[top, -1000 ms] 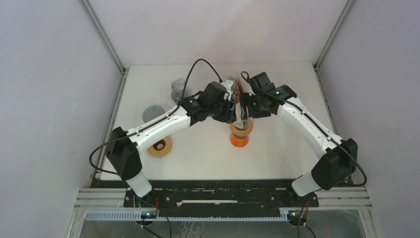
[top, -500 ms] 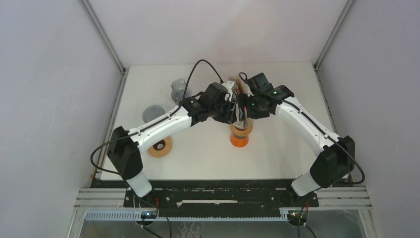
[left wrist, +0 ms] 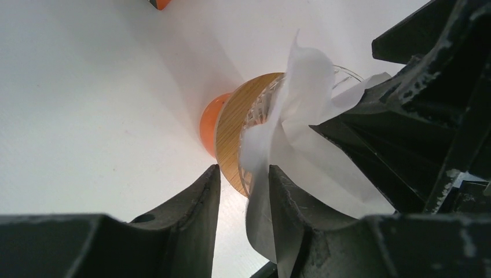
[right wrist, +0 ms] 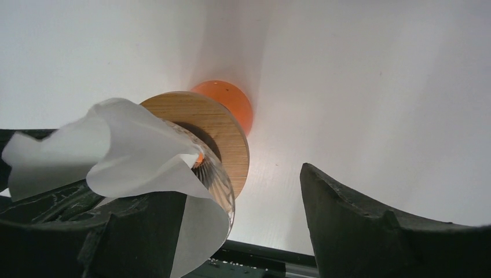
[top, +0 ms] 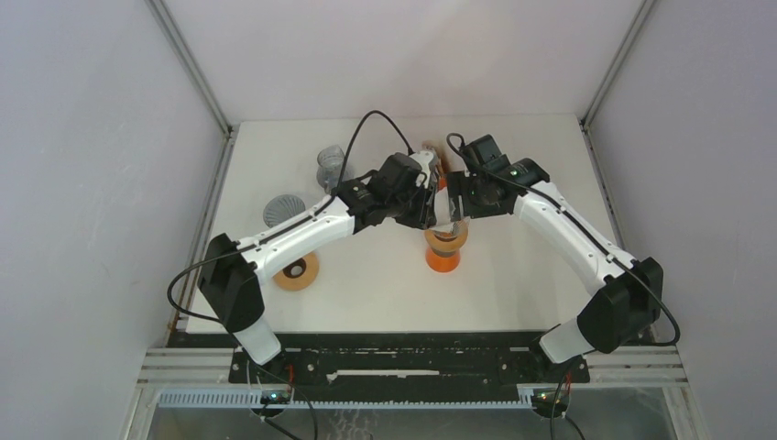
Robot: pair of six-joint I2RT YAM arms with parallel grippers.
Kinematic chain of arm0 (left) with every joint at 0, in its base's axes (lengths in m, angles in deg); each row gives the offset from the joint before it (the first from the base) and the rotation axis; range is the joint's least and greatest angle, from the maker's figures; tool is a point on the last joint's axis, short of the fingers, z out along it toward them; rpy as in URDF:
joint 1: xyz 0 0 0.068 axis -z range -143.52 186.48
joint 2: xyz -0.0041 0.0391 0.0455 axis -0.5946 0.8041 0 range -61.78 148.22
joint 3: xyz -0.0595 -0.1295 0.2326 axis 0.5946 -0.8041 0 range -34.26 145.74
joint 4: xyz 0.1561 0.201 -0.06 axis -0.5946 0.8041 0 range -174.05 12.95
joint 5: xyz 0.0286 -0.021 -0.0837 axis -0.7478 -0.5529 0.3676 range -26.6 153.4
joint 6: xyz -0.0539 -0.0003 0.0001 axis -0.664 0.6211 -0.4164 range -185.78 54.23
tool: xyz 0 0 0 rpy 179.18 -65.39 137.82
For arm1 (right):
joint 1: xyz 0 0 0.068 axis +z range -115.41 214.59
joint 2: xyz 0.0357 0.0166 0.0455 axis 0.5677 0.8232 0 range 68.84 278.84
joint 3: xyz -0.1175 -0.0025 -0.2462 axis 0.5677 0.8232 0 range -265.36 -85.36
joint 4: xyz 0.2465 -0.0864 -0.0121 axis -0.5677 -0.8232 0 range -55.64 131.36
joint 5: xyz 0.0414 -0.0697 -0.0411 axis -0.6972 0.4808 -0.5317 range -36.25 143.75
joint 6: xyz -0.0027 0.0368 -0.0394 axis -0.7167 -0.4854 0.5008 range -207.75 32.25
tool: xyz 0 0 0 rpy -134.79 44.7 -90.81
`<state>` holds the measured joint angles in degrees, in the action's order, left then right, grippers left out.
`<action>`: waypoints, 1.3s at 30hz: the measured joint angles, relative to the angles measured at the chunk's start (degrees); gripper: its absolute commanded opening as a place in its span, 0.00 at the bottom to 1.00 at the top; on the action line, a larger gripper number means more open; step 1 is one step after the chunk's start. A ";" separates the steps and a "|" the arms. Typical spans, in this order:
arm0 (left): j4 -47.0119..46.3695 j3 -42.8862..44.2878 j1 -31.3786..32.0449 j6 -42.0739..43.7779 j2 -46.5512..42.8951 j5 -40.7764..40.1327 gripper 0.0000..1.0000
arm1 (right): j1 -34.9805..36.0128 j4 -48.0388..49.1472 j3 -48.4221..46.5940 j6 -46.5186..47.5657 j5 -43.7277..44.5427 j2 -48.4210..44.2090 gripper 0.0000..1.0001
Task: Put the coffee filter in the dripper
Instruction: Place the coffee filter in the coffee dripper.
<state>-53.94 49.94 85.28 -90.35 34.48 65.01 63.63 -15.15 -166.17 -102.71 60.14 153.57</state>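
The glass dripper [top: 446, 240] with a wooden collar sits on an orange cup [top: 443, 259] at mid-table. The white coffee filter [left wrist: 307, 87] stands crumpled in the dripper's mouth, partly sticking out above its rim. It also shows in the right wrist view [right wrist: 127, 150]. My left gripper [left wrist: 244, 169] is just above the dripper with a narrow gap between its jaws. The filter lies against one finger [left wrist: 289, 220], not pinched. My right gripper [right wrist: 240, 185] is wide open opposite it, and one finger [right wrist: 139, 231] is under the filter's edge.
A tape roll [top: 296, 271] lies at the left front. A grey ribbed cone [top: 284, 209] and a clear glass [top: 330, 165] stand at the left rear. A small tan object [top: 431, 156] sits behind the grippers. Walls enclose the table on three sides.
Both grippers stay close together over the dripper. The right wrist shifted slightly left, then back right. The dripper and cup have not moved.
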 measured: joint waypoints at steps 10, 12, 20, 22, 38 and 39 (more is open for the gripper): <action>0.42 0.17 0.26 -0.02 0.00 -1.38 0.36 | 0.35 -0.66 0.59 -0.20 2.38 -0.17 0.78; 0.98 0.59 0.35 0.00 0.00 -1.79 0.36 | 0.35 -0.87 0.59 -0.22 2.60 -0.44 0.78; 2.67 2.40 0.76 0.02 0.00 -3.56 0.36 | -0.02 -0.52 1.33 -0.20 0.28 -4.28 0.79; 2.97 2.84 0.87 0.04 0.00 -3.85 0.36 | -0.22 -0.02 1.40 -0.20 -0.83 -5.22 0.79; 3.76 4.81 2.10 0.11 0.76 -4.22 0.32 | -0.52 4.42 2.91 -1.18 -7.98 -5.29 0.89; 3.76 4.81 2.10 0.11 0.81 -4.24 0.32 | -0.52 4.68 2.91 -1.31 -8.22 -5.07 0.89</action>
<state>-50.18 54.75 87.37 -90.24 35.29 60.77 63.11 -10.47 -163.27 -104.02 51.92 148.50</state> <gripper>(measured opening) 0.328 0.880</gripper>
